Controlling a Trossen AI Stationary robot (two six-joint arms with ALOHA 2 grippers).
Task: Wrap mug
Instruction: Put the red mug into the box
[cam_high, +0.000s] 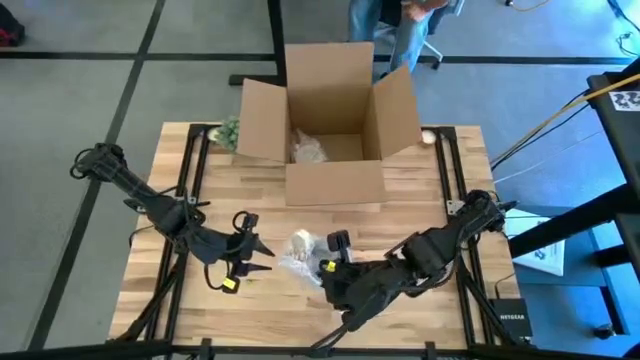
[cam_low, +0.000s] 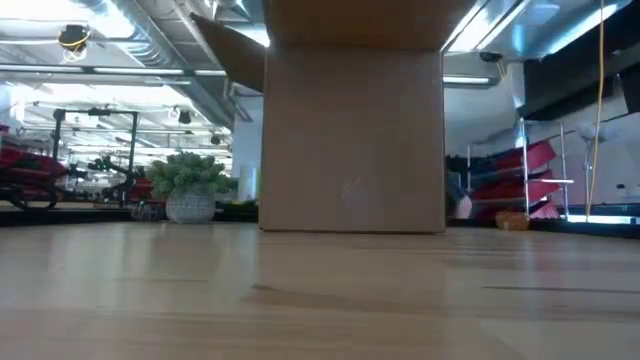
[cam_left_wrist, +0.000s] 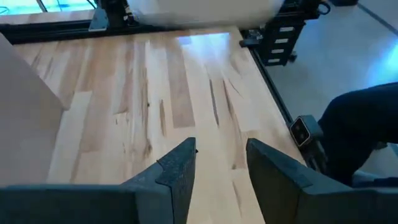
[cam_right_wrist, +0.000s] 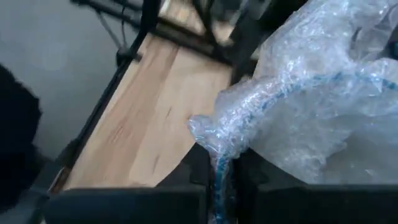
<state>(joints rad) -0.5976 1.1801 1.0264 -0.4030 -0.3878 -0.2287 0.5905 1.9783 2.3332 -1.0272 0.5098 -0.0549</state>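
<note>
A crumpled bundle of clear bubble wrap (cam_high: 300, 250) hangs above the wooden table near its front middle. In the right wrist view the bubble wrap (cam_right_wrist: 311, 93) fills the right of the frame and a blue line shows through it. The mug itself is hidden. My right gripper (cam_right_wrist: 227, 168) is shut on the wrap, at the bundle's right near side (cam_high: 322, 268). My left gripper (cam_high: 265, 258) stands just left of the bundle. It is open above bare table (cam_left_wrist: 221, 149) with nothing between its fingers. My right gripper pinches a bunched, gathered edge of the bubble wrap (cam_right_wrist: 217, 134) between its two fingers. How many layers it holds, I cannot tell. The fingers come from the table's right near side, slanting low. The rest of the bundle hangs slack in the air.
An open cardboard box (cam_high: 335, 130) stands at the far middle with a piece of bubble wrap (cam_high: 308, 150) inside; it fills the middle of the low view (cam_low: 350, 130). A small potted plant (cam_high: 228, 132) sits left of the box. A person (cam_high: 400, 20) is beyond the table.
</note>
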